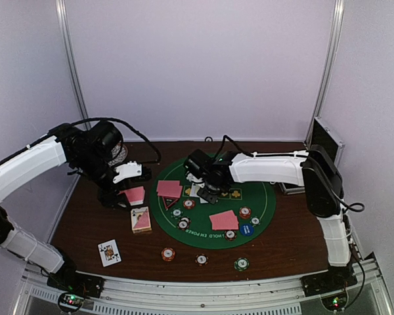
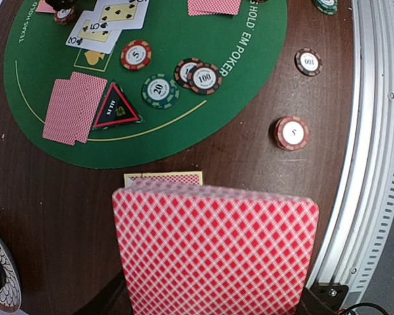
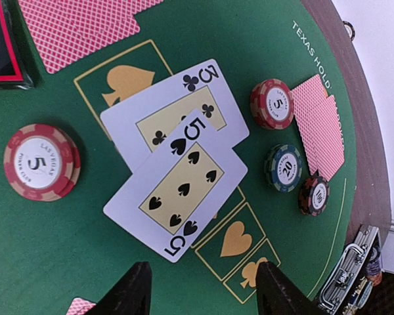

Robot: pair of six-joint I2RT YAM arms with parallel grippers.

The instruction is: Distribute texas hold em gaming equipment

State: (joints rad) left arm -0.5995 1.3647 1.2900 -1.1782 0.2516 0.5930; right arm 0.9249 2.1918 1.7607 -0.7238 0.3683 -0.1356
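Poker gear is laid out on a round green mat (image 1: 262,211) on a dark wooden bench (image 1: 85,230), which is enclosed by pale walls (image 1: 197,65).
A red-backed card (image 2: 213,252) is gripped by the left end effector (image 1: 123,195) over the bench's left side, beside the mat. The right end effector (image 3: 203,285) is held partly open and empty above two face-up cards (image 3: 177,177) at the mat's centre. Striped poker chips (image 1: 201,259) are scattered across the mat and the bench's front.
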